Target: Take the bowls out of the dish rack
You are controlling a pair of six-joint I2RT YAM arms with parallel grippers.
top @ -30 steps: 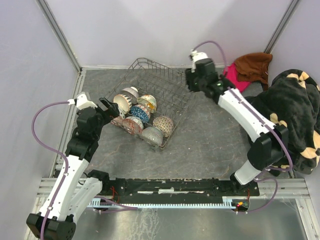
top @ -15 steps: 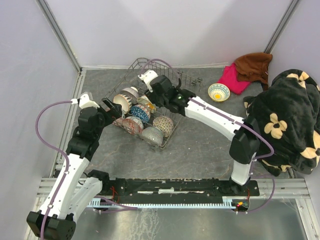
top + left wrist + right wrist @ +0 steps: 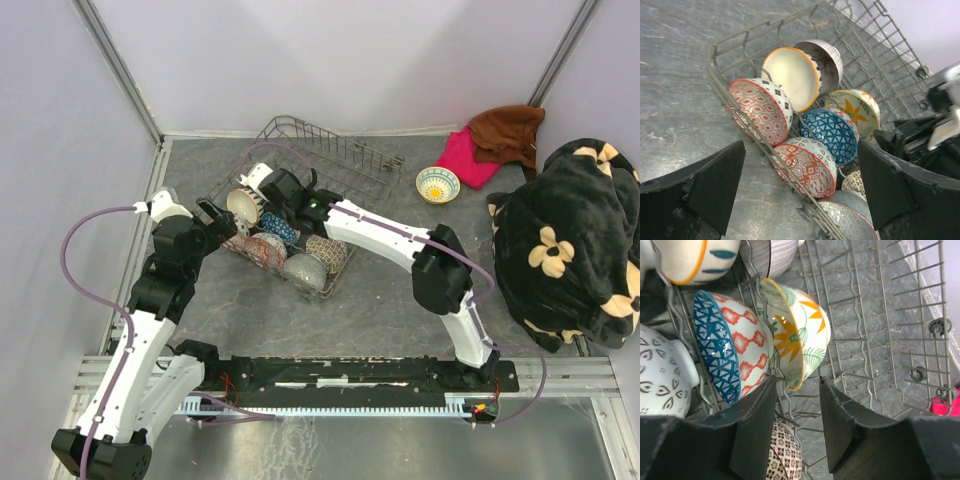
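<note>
Swung left from the far right corner, the right arm (image 3: 385, 228) now reaches over the dish rack (image 3: 345, 160), whose near left end holds the bowls (image 3: 300, 245). One yellow-rimmed bowl (image 3: 437, 184) sits alone on the tabletop (image 3: 400, 290), right of the rack. The left arm (image 3: 165, 270) is at the rack's left edge.

Left wrist: its jaws stand wide apart, facing a red-patterned bowl (image 3: 760, 110).

Right wrist: jaws apart, with the lower rim of a yellow-flower bowl (image 3: 800, 335) just at the gap between them, beside a blue-and-red bowl (image 3: 735, 350).
</note>
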